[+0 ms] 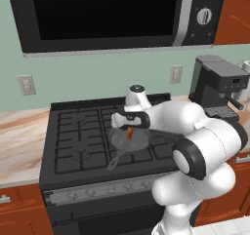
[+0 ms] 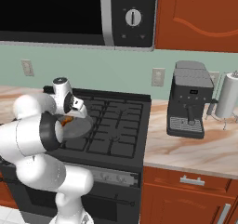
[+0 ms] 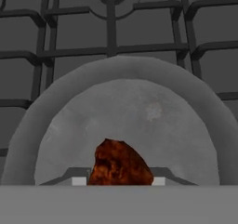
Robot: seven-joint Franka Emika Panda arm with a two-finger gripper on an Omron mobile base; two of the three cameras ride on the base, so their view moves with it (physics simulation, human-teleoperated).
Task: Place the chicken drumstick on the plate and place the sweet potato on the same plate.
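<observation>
Gripping chicken drumstick [image 3: 121, 162] in clenched claw [image 3: 120, 181], just above grey frying pan [image 3: 139, 107] on stove [image 1: 78, 131].

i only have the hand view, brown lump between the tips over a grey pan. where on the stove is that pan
Observer: The pan sits near the middle of the stove, towards its front, with its handle aimed at the front edge.
Operator: which way is the claw pointing
Observer: Roughly down at the pan; the claw is shut on the chicken drumstick.
Operator: whats right of the stove
Observer: A coffee machine on the counter.
</observation>
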